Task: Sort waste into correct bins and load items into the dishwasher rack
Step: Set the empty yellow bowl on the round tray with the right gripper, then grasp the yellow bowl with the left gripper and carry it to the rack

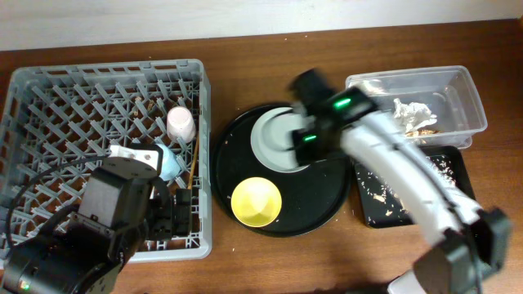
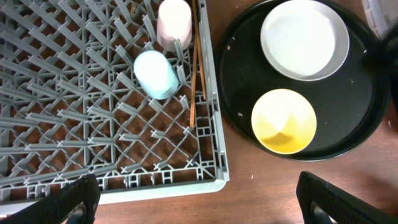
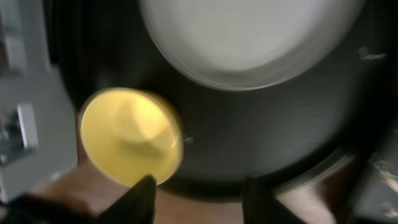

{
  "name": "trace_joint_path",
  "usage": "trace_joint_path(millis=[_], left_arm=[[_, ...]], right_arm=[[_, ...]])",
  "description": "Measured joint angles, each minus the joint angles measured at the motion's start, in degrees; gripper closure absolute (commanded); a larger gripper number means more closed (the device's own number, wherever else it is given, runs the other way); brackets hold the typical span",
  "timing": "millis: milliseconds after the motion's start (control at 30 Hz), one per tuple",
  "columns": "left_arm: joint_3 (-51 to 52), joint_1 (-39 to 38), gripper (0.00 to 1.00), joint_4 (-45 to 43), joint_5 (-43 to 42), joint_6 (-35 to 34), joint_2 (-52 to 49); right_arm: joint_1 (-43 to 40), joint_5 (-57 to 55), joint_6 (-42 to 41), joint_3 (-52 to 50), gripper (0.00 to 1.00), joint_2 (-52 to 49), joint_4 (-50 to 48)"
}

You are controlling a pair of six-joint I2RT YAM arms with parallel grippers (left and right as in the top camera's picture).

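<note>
Right gripper (image 3: 200,193) is hanging open with nothing between its fingers, hovering over the round black tray (image 1: 323,200) near the 3 o'clock edge of the plate (image 1: 274,137). Left gripper (image 2: 199,199) is also gaping wide and empty, idling over the 6 o'clock end of the dishwasher rack (image 1: 204,122).

Step in hand is probably picking the yellow bowl with the left gripper, though the blurred wrist view is not settling plate versus yellow bowl (image 1: 257,202). For a clean pick, the fingers should be straddling the bowl's rim, one inside and one outside. The approach should be staying clear of the plate at 12 o'clock on the tray.

Plate is looking pale grey-white, round, shallow and clean, lying flat at 12 o'clock of the tray. Pink cup (image 1: 181,123), blue cup (image 2: 155,74) and chopsticks (image 2: 194,68) are already sitting in the rack's 3 o'clock side.
</note>
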State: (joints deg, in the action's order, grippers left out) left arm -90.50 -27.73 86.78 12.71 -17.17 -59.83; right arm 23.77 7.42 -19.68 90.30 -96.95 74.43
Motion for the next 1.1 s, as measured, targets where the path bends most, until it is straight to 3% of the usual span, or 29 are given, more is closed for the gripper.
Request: trace_joint_path(millis=[67, 100, 133, 233, 367, 500, 533, 567, 600, 667, 733, 867, 1000, 1100], left_arm=[[0.00, 0.00, 0.01, 0.02, 0.00, 0.00, 0.00], [0.00, 0.00, 0.01, 0.00, 0.00, 0.00, 0.00], [0.00, 0.00, 0.01, 0.02, 0.00, 0.00, -0.02], [0.00, 0.00, 0.01, -0.02, 0.00, 0.00, 0.00], [0.00, 0.00, 0.01, -0.44, 1.16, 0.00, 0.00], [0.15, 0.00, 0.01, -10.36, 2.32, 0.02, 0.04], [0.17, 0.02, 0.16, -13.25, 2.29, 0.00, 0.02], [0.17, 0.07, 0.46, -15.47, -0.42, 0.00, 0.00], [0.28, 0.07, 0.57, -17.22, -6.25, 0.02, -0.13], [3.43, -0.70, 0.56, -19.52, -16.15, -0.48, -2.86], [11.21, -6.03, 0.56, -20.52, -20.09, -1.31, -14.40], [12.74, -14.34, 0.56, -22.86, -21.14, -1.53, -35.78], [12.79, -20.76, 0.56, -26.77, -20.63, -1.57, -46.23], [12.79, -24.13, 0.56, -28.98, -16.31, -1.75, -48.28]], right_arm=[[-18.67, -2.19, 4.35, 0.85, 0.51, 2.84, 9.33], [-27.45, -4.24, 6.12, 0.76, 0.40, 2.84, 10.99], [-34.58, -5.33, 7.04, 0.81, 0.01, 2.84, 12.28], [-58.47, -7.52, 6.75, 0.76, 0.01, 2.82, 10.78], [-74.31, -7.82, 6.60, 0.76, 0.01, 2.84, 10.38], [-77.37, -7.85, 6.60, 0.76, 0.01, 2.84, 10.36], [-77.37, -7.85, 6.60, 0.76, 0.01, 2.84, 10.32], [-77.37, -7.85, 6.60, 0.76, 0.02, 2.84, 10.34], [-77.37, -7.82, 6.60, 0.76, 0.01, 2.84, 10.29], [-77.37, -7.85, 6.60, 0.76, 0.01, 2.84, 10.21], [-77.37, -7.82, 6.60, 0.76, 0.01, 2.84, 10.19], [-77.37, -7.82, 6.62, 0.76, 0.01, 2.84, 10.19], [-77.37, -7.82, 6.60, 0.76, 0.01, 2.84, 10.19], [-77.37, -7.82, 6.58, 0.76, 0.01, 2.84, 10.19]])
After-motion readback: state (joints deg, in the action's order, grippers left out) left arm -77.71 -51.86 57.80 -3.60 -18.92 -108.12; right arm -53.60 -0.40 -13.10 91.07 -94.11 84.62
